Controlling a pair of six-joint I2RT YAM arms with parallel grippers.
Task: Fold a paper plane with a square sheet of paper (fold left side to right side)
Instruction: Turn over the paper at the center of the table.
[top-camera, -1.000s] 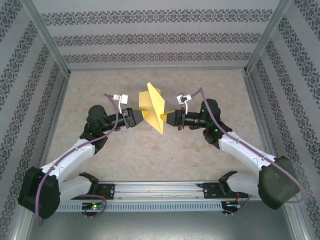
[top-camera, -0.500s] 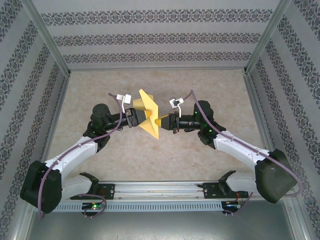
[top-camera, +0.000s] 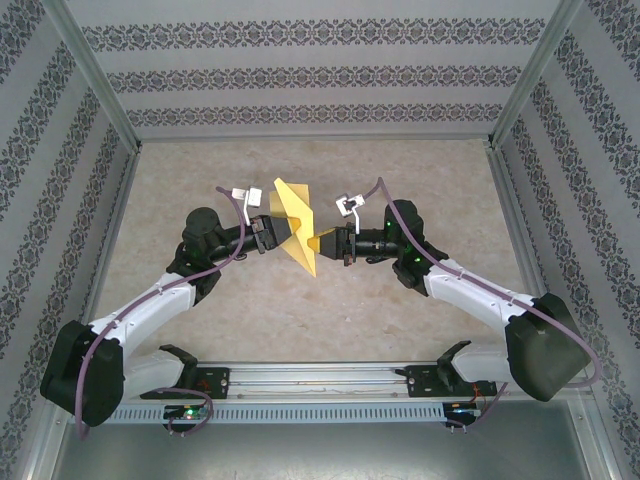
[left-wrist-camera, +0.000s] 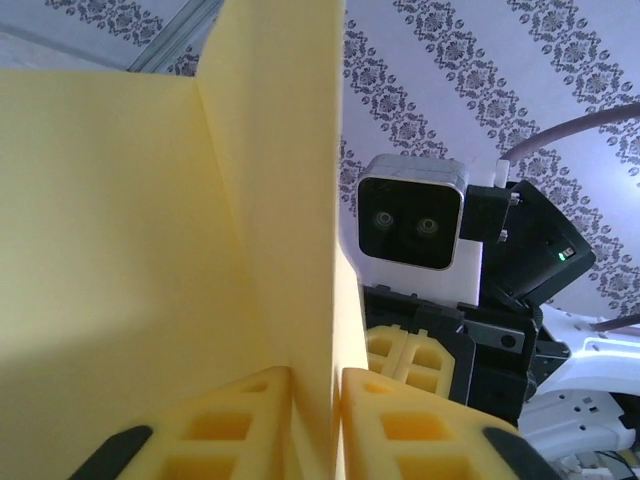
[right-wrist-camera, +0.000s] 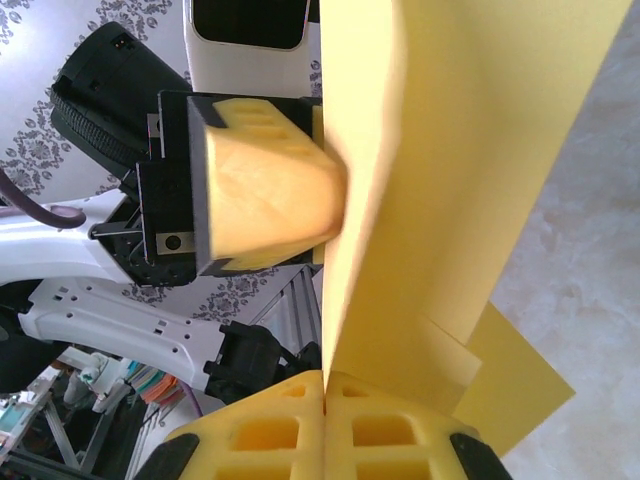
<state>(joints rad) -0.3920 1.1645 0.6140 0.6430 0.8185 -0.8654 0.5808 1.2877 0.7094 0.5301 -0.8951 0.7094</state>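
Right jaw tight on the yellow paper (top-camera: 297, 212), left jaw still closing.

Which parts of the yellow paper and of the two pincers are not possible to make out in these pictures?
Top external view: where the left pincer and right pincer meet the yellow paper is too small to judge.
Left wrist view: the frame cuts off the paper's top and left edges; the paper hides the right pincer's tips.
Right wrist view: the paper hides the left pincer's other finger.
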